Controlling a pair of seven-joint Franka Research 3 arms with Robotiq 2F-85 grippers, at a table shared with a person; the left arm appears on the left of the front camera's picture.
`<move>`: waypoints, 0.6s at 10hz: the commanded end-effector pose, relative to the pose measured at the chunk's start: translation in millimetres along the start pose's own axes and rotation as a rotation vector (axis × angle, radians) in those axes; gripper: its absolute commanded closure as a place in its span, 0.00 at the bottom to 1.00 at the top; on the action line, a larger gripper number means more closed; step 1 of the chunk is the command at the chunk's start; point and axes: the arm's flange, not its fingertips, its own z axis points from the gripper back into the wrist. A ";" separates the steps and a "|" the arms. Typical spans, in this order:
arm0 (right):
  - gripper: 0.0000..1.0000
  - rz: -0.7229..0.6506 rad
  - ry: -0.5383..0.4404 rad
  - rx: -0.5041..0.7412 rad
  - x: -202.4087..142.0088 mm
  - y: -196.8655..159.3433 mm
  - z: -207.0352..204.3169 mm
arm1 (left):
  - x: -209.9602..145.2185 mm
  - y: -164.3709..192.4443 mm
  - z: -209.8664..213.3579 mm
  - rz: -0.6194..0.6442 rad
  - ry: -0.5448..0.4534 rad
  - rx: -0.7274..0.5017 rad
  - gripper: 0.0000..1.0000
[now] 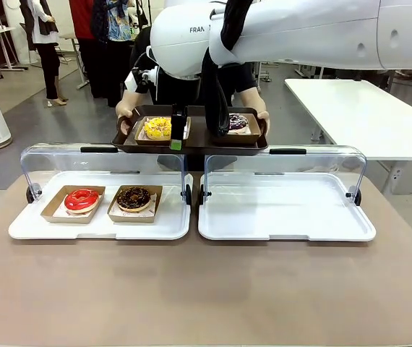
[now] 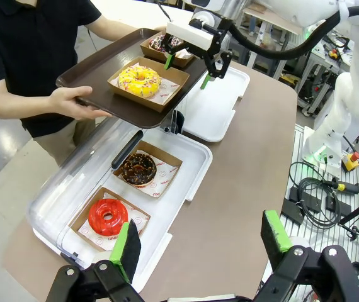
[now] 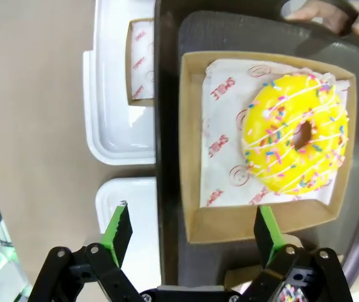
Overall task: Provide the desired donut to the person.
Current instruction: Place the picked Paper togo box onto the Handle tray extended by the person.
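Reaching across the table, our right gripper point(image 1: 178, 129) hangs over the brown tray point(image 2: 97, 72) that the person point(image 2: 25, 47) holds up at the far side, its jaws spread wide with nothing between them. In our right wrist view the green pads point(image 3: 118, 228) straddle the near edge of the cardboard box point(image 3: 230, 223) that carries the yellow sprinkled donut point(image 3: 295, 143); we cannot tell whether either pad touches the box. That box sits on the tray's left part as we see it from the front, and a second box with a dark-iced donut point(image 1: 238, 122) sits toward the tray's right. The person's hands point(image 2: 79, 104) grip the tray at both ends.

Our left gripper point(image 2: 198, 242) hovers well above the table, released and empty. Below it the left white display tray point(image 1: 97, 225) has its clear lid point(image 1: 101, 159) folded back and holds a red glazed donut point(image 1: 82, 199) and a chocolate sprinkled donut point(image 1: 134, 198), each in its own box, side by side. The right white display tray point(image 1: 285, 224) stands beside it, lid also back.
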 end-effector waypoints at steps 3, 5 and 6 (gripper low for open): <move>0.00 -0.004 0.133 0.058 -45.3 52.8 97.6 | 0.3 -1.1 2.0 0.002 -0.008 -0.006 0.00; 0.00 -0.017 0.142 0.055 -92.5 81.5 132.7 | 0.3 -1.1 2.0 0.002 -0.008 -0.006 0.00; 0.00 -0.027 0.128 0.042 -119.0 94.3 144.9 | 0.3 -1.1 2.0 0.002 -0.008 -0.006 0.00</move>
